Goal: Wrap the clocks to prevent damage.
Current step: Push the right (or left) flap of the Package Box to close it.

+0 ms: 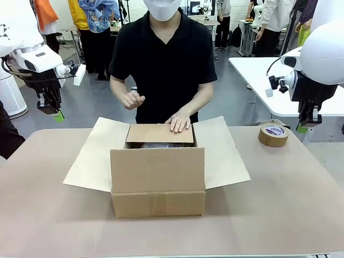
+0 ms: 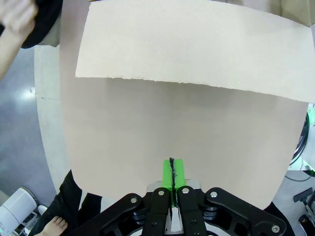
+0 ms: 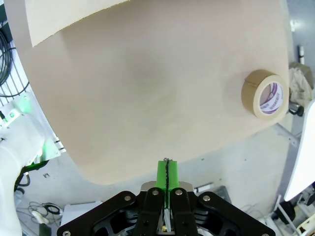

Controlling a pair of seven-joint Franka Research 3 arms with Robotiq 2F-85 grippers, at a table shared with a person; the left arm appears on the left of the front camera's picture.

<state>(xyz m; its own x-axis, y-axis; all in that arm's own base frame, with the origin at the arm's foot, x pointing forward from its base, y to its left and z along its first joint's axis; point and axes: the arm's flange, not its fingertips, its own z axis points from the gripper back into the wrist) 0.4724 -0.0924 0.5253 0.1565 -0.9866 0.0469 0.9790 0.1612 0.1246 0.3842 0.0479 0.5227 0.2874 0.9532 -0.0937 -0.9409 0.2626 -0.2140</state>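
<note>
Matte cardboard box [image 1: 157, 180], flaps splayed; round brown tape roll [image 1: 273, 134].

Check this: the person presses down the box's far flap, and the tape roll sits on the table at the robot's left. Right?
No. The tape roll sits on the table at the robot's right, as the front view shows. The rest holds.

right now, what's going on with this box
A person at the far side presses one hand on the far flap of the cardboard box, folding it over a dark item inside; the other hand is raised in a loose fist. The side flaps lie spread open. A tape roll sits on the table at the robot's right. The left arm and right arm hover at the sides, jaws shut and empty.
</note>
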